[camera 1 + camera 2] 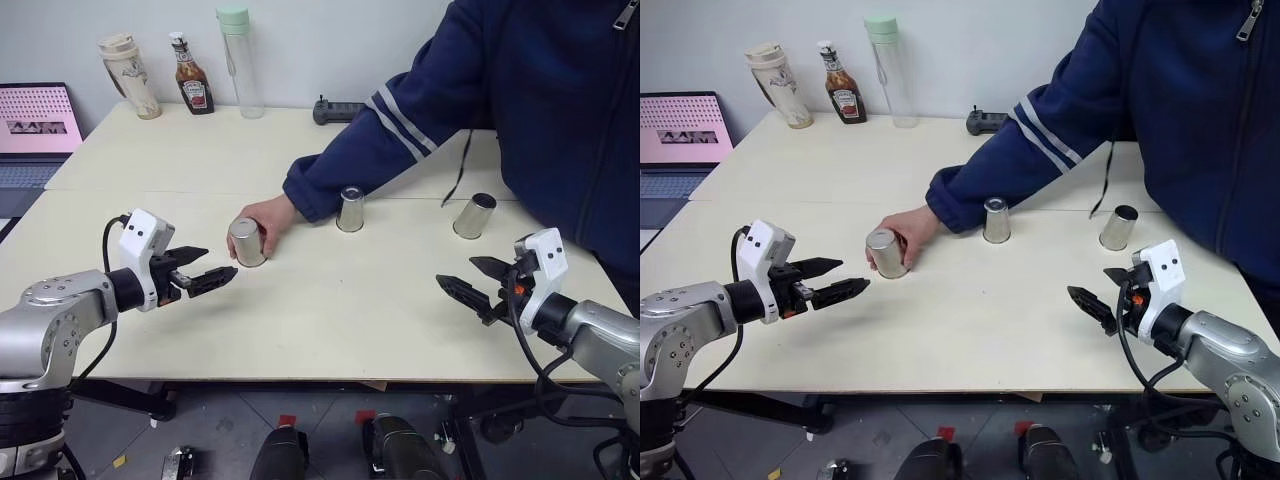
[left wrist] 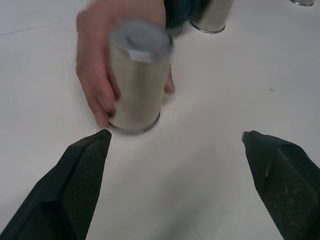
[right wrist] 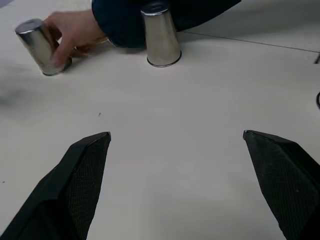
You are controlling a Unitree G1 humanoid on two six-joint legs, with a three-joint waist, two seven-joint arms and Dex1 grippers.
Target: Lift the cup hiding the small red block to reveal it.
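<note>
Three alike silver cups stand upside down on the cream table [image 1: 330,310]. A person's hand [image 1: 272,216] grips the left cup [image 1: 247,243], just ahead of my open left gripper [image 1: 218,263], which holds nothing. The middle cup [image 1: 350,209] stands by the person's blue sleeve [image 1: 370,150]. The right cup [image 1: 474,216] stands beyond my open, empty right gripper [image 1: 458,272], near the person's body. The small red block is hidden; I cannot tell which cup covers it. In the left wrist view the hand-held cup [image 2: 137,85] sits just beyond my fingertips [image 2: 80,175].
At the back of the table stand a beige tumbler [image 1: 130,75], a ketchup bottle [image 1: 190,75], a tall clear bottle with a green cap [image 1: 240,60] and a black controller [image 1: 340,110]. A laptop [image 1: 35,125] sits far left. The person leans over the back right.
</note>
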